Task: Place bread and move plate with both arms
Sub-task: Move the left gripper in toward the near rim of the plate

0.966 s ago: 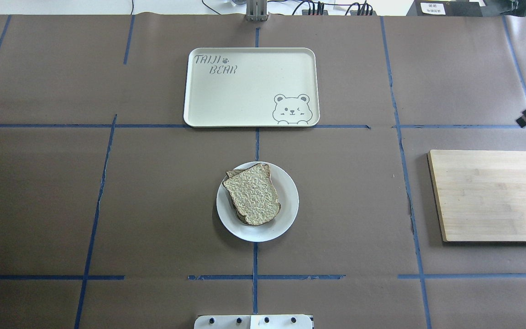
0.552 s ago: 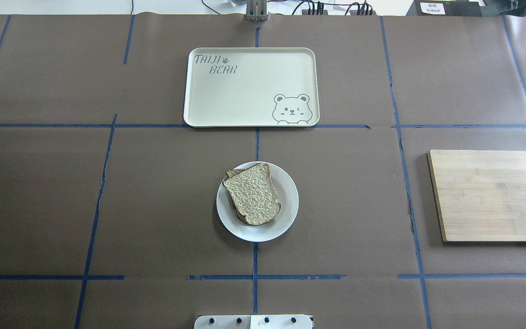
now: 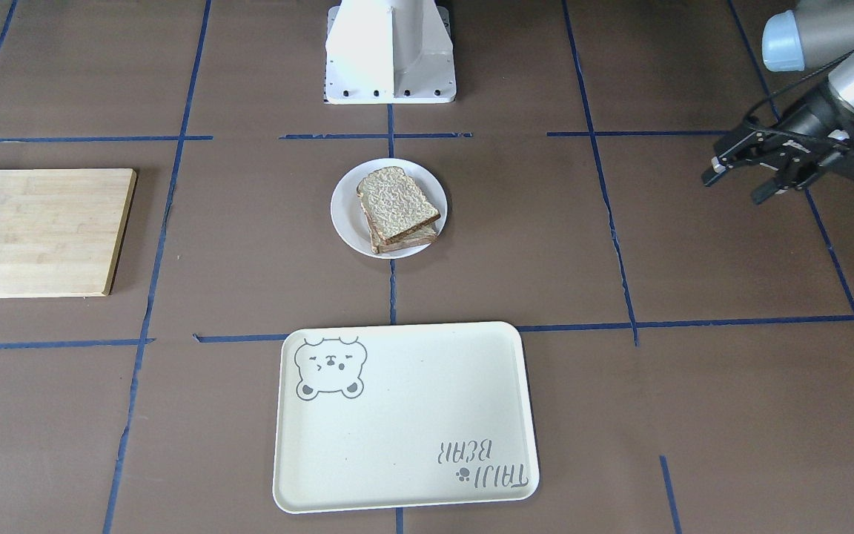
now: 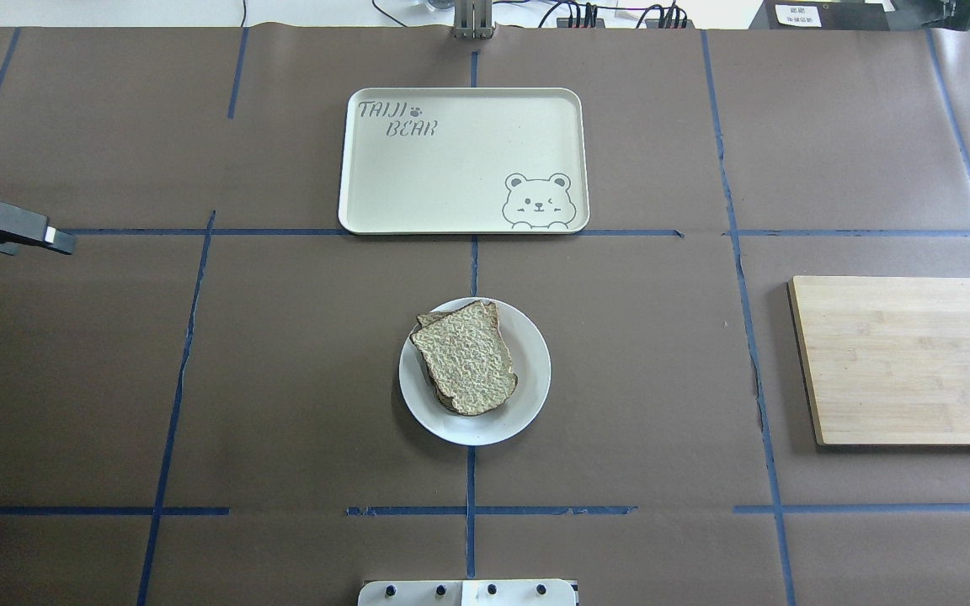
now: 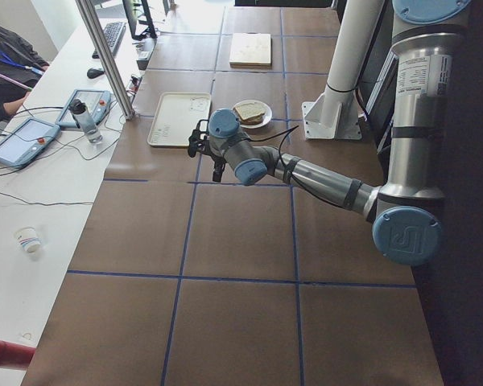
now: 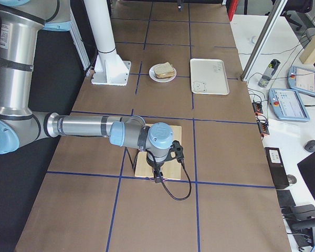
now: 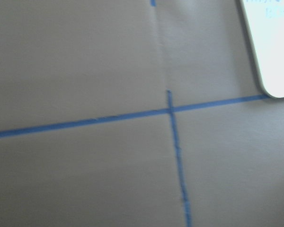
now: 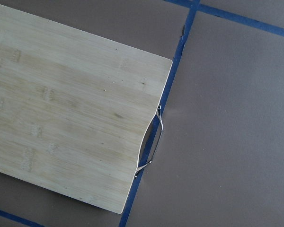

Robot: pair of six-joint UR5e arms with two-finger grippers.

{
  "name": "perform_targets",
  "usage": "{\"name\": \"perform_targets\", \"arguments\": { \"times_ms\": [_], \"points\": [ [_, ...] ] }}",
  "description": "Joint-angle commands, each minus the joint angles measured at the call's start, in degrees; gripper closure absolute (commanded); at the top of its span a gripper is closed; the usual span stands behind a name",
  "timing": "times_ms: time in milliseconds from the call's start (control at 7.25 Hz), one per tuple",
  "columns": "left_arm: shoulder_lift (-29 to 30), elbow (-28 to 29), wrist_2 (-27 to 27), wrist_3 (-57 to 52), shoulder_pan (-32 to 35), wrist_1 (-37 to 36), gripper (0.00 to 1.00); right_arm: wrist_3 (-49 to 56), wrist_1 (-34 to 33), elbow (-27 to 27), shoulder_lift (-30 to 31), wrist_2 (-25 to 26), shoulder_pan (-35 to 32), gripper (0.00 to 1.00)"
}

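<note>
The bread (image 4: 466,358) is a plain slice lying on top of another slice on the small white plate (image 4: 529,370) at the table's middle; both also show in the front view, bread (image 3: 397,199) on plate (image 3: 349,215). My left gripper (image 3: 736,187) is open and empty, hovering far out on the left side, and it just enters the overhead view (image 4: 30,237). My right gripper (image 6: 156,176) shows only in the exterior right view, above the near end of the cutting board. It is open.
A cream bear tray (image 4: 460,160) lies beyond the plate; its corner shows in the left wrist view (image 7: 274,47). A wooden cutting board (image 4: 914,358) with a metal handle (image 8: 154,142) lies at the right. The white pedestal base (image 3: 390,52) stands on the near side of the plate.
The right gripper has left the overhead view at the right edge. The left gripper has come in at the left edge. Bread and plate have not moved.
</note>
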State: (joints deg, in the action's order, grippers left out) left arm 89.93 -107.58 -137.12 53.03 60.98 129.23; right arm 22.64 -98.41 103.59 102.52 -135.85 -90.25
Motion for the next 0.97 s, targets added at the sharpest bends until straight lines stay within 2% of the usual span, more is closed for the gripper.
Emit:
{"name": "perform_targets", "arguments": {
  "times_ms": [0, 138, 414, 552, 690, 828],
  "points": [
    [0.6, 0.3, 11.2, 18.3, -12.7, 16.5, 0.00, 0.3, 0.1, 0.0, 0.3, 0.1, 0.0, 0.00],
    [2.7, 0.4, 20.2, 27.0, -19.7, 22.0, 0.00, 0.2, 0.1, -0.1, 0.3, 0.0, 0.0, 0.00],
    [7.4, 1.4, 36.7, 35.7, -32.9, 24.8, 0.00, 0.2, 0.1, -0.1, 0.3, 0.0, 0.0, 0.00],
    [10.1, 3.3, 42.4, 39.1, -37.3, 26.5, 0.00, 0.2, 0.1, -0.1, 0.4, 0.0, 0.0, 0.00],
    [12.4, 7.8, 47.9, 43.4, -41.9, 32.3, 0.00, 0.1, 0.1, -0.1, 0.3, 0.0, 0.0, 0.00],
    [15.2, 13.0, 50.7, 44.4, -44.2, 37.4, 0.00, 0.1, 0.1, -0.1, 0.3, 0.0, 0.0, 0.00]
  ]
}}
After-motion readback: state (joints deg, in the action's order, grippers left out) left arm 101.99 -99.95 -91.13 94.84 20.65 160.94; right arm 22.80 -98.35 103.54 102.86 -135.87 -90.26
